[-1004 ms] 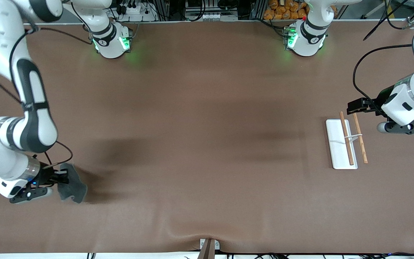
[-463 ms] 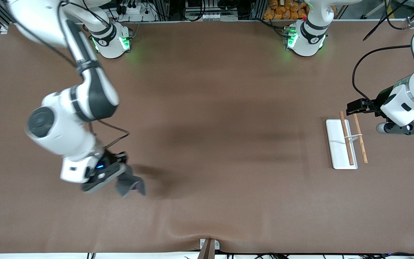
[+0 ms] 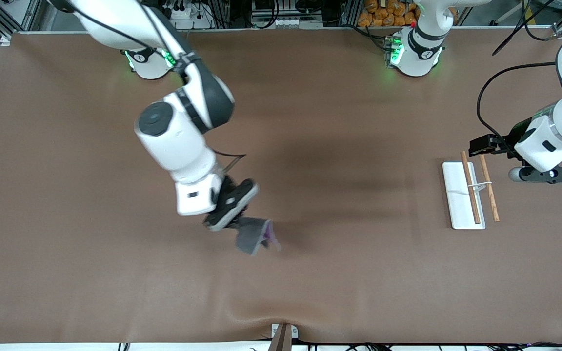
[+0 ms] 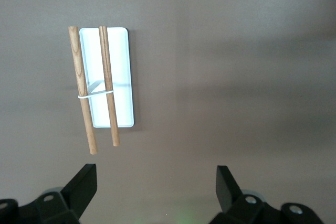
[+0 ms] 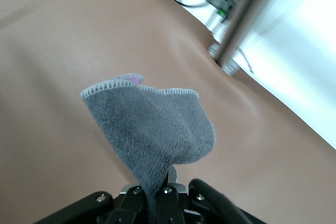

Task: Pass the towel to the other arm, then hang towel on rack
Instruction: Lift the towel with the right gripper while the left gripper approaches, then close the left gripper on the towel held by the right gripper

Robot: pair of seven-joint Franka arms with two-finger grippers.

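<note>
Over mid-bench the right hand is pinched tight on one corner of the towel, which droops light and floppy; its free trimmed edge is the place to take. A second ago it hung at the right arm's end. Left hand, spread wide and empty, waits beside the rack
</note>
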